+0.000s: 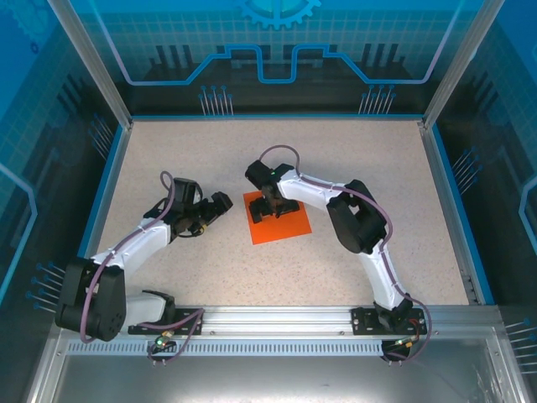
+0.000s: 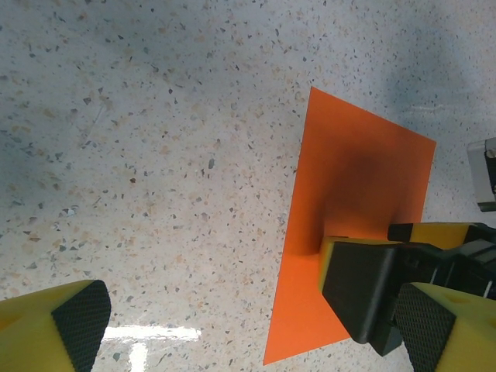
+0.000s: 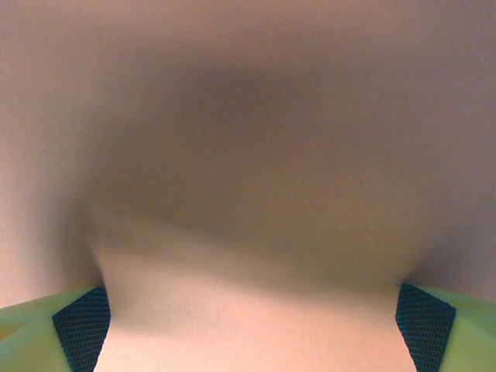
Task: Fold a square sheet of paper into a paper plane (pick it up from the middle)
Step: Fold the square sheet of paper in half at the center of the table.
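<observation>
Beside paper [image 2: 356, 178] edge, open tabletop [image 2: 155, 155]

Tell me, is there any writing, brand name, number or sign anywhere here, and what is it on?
No words, brands or numbers can be read anywhere.
On the square sheet of paper: nothing, plain orange.
On the back wall: a gear emblem and line patterns, no lettering.
On the table: speckles, no marks.

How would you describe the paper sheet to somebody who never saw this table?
Look at the speckled beige table inside the blue-walled enclosure. Near its middle, under the right gripper, lies the square sheet of paper. It is the one bright orange, flat thing there.
</observation>
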`<state>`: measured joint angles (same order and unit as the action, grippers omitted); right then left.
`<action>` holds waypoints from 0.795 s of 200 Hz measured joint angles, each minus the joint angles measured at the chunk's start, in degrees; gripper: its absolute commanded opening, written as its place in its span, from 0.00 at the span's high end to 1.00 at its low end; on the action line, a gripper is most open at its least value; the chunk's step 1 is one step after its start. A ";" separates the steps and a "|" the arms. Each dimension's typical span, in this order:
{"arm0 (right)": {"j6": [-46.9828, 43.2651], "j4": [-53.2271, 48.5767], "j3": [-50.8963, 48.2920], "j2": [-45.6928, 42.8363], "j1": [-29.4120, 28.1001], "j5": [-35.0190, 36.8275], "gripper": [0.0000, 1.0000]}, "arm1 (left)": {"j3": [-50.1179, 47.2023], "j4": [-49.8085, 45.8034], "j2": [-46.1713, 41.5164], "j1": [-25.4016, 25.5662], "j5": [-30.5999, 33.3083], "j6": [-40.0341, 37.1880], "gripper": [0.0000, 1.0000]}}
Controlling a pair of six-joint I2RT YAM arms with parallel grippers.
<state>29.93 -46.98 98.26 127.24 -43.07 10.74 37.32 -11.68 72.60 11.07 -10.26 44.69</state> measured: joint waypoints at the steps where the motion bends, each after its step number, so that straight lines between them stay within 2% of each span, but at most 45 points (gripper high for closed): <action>1: 0.00 0.00 0.00 0.00 -0.02 0.00 0.01 | 0.00 0.00 0.00 0.00 0.00 0.00 0.01; 109: 0.46 2.21 -2.19 -0.76 0.96 -0.70 0.14 | -0.02 0.07 0.50 0.79 0.35 0.42 0.01; 127: 0.35 2.99 -3.10 -1.40 1.29 -1.16 0.23 | -0.04 0.07 0.74 0.90 0.39 0.44 0.01; 147: -0.04 4.33 -4.52 -2.51 2.05 -2.47 0.45 | -0.04 0.46 1.38 1.18 0.39 0.46 0.01; 159: 0.26 5.75 -5.68 -3.37 2.62 -4.52 0.55 | -0.04 0.61 1.88 1.44 0.39 0.48 0.01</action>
<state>30.20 -41.23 92.58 123.87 -40.45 6.22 37.28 -11.07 74.48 12.51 -9.87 45.17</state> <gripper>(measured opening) 0.540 0.986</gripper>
